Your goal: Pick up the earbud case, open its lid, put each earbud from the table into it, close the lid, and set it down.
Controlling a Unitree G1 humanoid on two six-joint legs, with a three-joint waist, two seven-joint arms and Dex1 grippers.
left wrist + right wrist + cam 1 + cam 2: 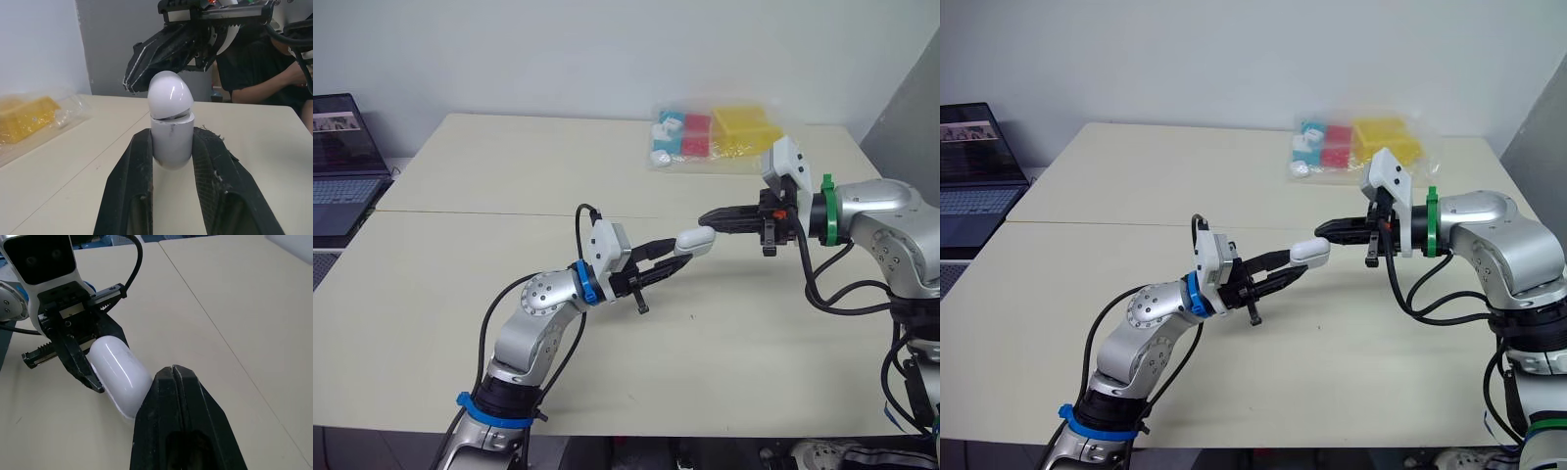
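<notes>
Earbud case [170, 125] in L gripper [172, 136] jaws, lid barely ajar, contents hidden

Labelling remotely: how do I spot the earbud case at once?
Over the middle of the beige table, find the left gripper. The earbud case is the glossy white capsule clamped in it, unlike the coloured pieces bagged at the far edge.
</notes>
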